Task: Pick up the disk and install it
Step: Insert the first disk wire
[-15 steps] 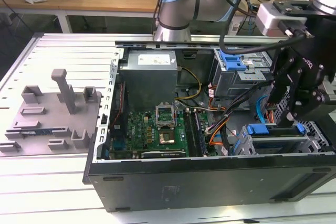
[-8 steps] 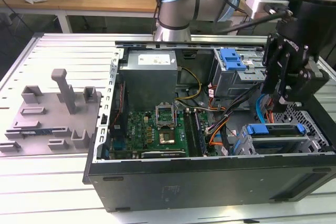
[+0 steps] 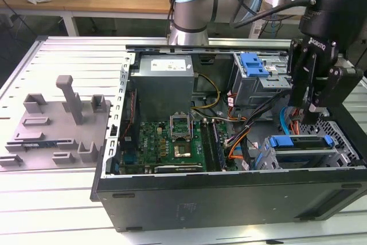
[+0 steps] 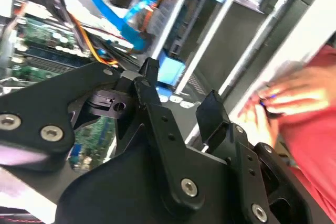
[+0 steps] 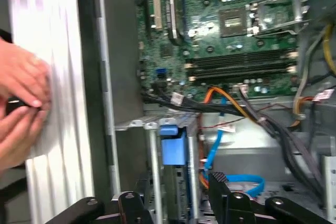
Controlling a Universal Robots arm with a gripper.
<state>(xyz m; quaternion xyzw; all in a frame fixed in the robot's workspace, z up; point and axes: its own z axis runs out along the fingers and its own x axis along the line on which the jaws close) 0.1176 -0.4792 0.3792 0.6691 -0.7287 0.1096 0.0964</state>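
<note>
Two black fingers [image 4: 157, 108] of my end effector [image 3: 312, 116] stand wide apart, empty, just above the open black computer case [image 3: 200, 199]. Inside that case, in its drive cage at the corner on the exterior view's right, sits the flat silver disk in its bright blue plastic carrier [image 3: 301, 142], directly beneath the end effector.

Exterior view: bright, even overhead room light with soft shadows. The ribbed silver aluminium table [image 3: 63, 199] washes out pale at the lower part of the exterior view's left. The inside of the open black computer case [image 3: 229, 199] is dimmer. Both wrist views are motion-smeared: a person's hand [image 5: 21, 93] is blurred, and the red fabric sleeve [image 4: 315, 150] is soft. The black metal gripper [image 4: 181, 87] is underexposed, near silhouette.
</note>
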